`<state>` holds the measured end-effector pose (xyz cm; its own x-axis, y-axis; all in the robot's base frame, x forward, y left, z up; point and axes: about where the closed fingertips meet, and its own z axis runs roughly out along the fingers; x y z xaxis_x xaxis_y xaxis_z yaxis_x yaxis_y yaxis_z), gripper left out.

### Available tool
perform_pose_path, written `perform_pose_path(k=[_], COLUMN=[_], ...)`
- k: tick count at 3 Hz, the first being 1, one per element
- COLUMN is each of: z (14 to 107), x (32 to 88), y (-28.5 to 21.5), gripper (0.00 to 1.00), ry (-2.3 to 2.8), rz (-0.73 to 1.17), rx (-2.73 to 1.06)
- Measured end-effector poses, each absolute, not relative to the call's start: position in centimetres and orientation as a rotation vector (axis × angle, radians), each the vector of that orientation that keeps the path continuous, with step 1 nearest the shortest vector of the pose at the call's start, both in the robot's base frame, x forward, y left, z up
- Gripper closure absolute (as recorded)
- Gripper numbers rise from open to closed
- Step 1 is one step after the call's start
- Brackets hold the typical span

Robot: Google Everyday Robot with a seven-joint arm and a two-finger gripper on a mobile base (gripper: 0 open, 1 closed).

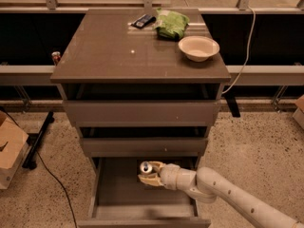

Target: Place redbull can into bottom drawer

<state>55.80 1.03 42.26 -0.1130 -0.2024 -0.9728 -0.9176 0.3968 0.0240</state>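
The redbull can [145, 167], slim and silvery with a pull-tab top, stands upright inside the open bottom drawer [118, 194]. My gripper [148, 174] comes in from the lower right on a white arm and is shut on the can, its pale fingers [151, 180] wrapped around the can's upper body. The can is in the drawer's back middle part, just under the front of the middle drawer [142, 146]. I cannot tell whether the can's base rests on the drawer floor.
The cabinet top [104, 56] carries a beige bowl [198, 47], a green bag [172, 23] and a dark small object [143, 21]. A small red can [56, 57] sits on the ledge at left. A cardboard box [9, 148] and a cable [50, 175] lie on the floor at left.
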Motion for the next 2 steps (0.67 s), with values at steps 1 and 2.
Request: perform_pose_path(k=[1, 2], z=[41.0, 37.0], x=[56.3, 57.3], y=[1.4, 2.3], gripper=[1.00, 1.00], ry=[1.567, 1.521], rz=[0.836, 0.839], rx=[-1.019, -1.033])
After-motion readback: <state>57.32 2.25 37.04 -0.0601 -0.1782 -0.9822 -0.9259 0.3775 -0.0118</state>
